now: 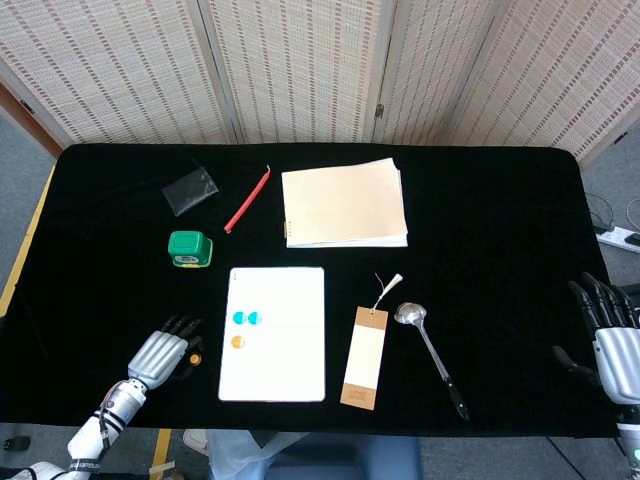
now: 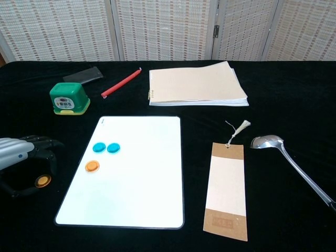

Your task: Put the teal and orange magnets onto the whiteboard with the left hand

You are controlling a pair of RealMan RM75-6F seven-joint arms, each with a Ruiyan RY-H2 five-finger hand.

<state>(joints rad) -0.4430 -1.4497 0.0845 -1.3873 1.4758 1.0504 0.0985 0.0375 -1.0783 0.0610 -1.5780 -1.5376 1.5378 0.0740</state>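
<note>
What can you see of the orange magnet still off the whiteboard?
The loose orange magnet is a small flat round disc, plastic-looking, lying flat on the black table just left of the whiteboard. The left robot hand arches over it, fingers curled around it; contact cannot be told.

Bright even light, sharp focus, faint shadows, no glare.

notebook [image 2: 196, 84], red candle [image 2: 121, 82], green box [image 2: 69, 98], bookmark [image 2: 227, 187], spoon [image 2: 291, 161] on black table [image 2: 283, 94].
</note>
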